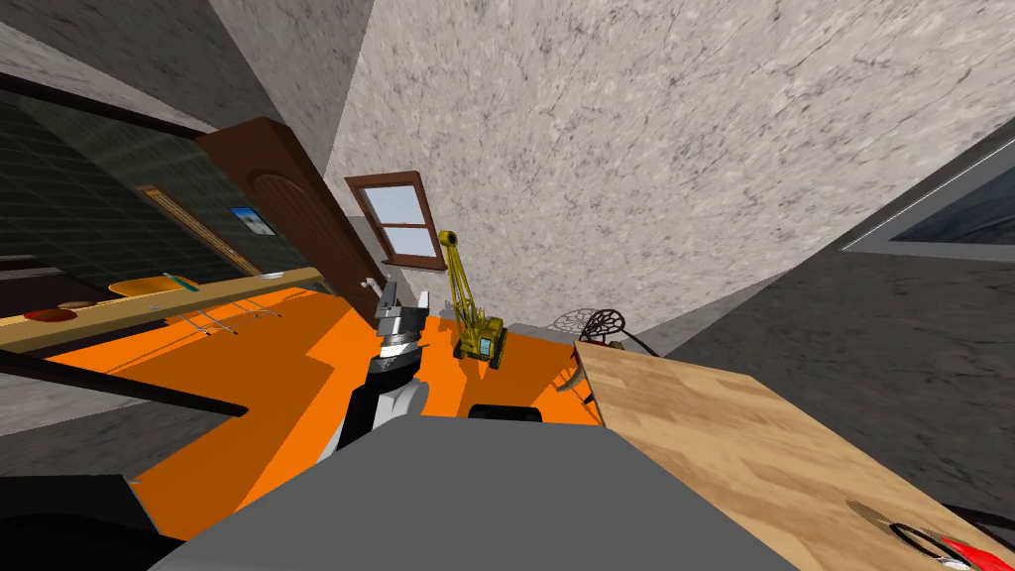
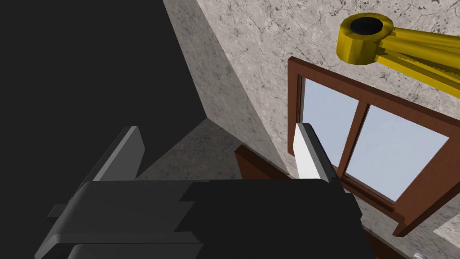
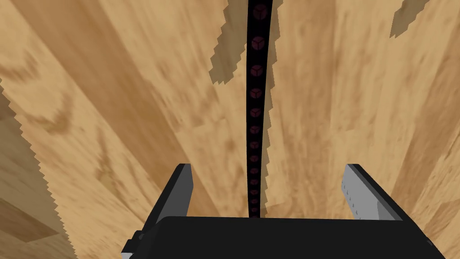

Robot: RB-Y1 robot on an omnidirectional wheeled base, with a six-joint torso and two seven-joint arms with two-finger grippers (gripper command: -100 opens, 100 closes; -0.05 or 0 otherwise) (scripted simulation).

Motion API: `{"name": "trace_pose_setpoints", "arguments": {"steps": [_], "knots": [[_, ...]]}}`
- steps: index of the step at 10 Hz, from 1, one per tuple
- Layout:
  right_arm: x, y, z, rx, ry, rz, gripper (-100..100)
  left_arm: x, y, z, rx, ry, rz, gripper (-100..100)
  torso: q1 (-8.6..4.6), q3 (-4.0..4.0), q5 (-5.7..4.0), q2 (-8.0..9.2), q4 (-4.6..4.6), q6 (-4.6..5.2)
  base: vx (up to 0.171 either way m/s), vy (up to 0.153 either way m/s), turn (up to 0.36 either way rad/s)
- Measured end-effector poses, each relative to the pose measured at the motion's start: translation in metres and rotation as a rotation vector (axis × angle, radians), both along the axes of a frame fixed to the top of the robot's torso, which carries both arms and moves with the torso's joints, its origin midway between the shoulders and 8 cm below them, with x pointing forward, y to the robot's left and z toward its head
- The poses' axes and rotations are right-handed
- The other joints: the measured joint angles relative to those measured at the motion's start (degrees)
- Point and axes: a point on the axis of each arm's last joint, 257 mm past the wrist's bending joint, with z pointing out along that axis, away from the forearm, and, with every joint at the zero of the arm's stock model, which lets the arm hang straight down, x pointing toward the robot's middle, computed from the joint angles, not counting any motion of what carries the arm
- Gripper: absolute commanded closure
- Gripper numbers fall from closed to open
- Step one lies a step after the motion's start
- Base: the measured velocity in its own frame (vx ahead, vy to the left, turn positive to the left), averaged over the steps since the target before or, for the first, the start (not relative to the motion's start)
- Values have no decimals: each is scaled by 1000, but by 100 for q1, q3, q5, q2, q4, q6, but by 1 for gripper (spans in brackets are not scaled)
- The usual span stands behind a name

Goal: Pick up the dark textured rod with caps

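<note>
The dark textured rod [image 3: 256, 94] lies flat on the wooden surface [image 3: 112, 112], not yet lifted; the right gripper [image 3: 268, 170] hangs over the rod with fingers [image 3: 182, 189] spread on either side of it, so I judge that closing and lifting are left, and the left gripper [image 2: 218, 129] is spread too.

In the head view the scene is lit unevenly, without glare. The walls are splayed toward the corners, and the whole frame is rolled. The orange floor [image 1: 198, 347] is rendered in two flat tones. In the right wrist view, jagged, stair-stepped shadows are cast on the wooden bench [image 3: 112, 112] along both sides of the dark rod [image 3: 254, 112], and the grain is smeared. In the left wrist view, one wall is left almost black, while the wall around the window [image 2: 373, 148] is brightly lit.
</note>
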Motion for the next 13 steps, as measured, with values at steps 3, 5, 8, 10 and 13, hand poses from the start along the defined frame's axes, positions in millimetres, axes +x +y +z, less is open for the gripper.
{"name": "trace_pose_setpoints", "arguments": {"steps": [3, 5, 8, 10, 13], "knots": [[-20, 4, -4, 26, 63, -35, -100, 0, 0, 0, 0, 0, 0, 0, 10, -1, 2, -2, 0, 4, -4, -30, 67], [-30, 11, -7, 48, 101, -53, -100, 0, 0, 0, 0, 0, 0, 0, 9, -2, 2, -4, -1, 4, 0, -34, 108], [-37, 19, -13, 68, 120, -74, -100, 0, 0, 0, 0, 0, 0, 0, 19, -2, 4, -3, -1, 6, -1, -14, 10], [-39, 24, -23, 67, 118, -73, -100, 0, 0, 0, 0, 0, 0, 0, 8, -1, 1, -2, 0, 6, -3, -41, 5], [-40, 30, -35, 66, 117, -74, 100, 0, 0, 0, 0, 0, 0, 0, 12, -2, 3, -4, -1, 6, 2, -21, 3]]}}
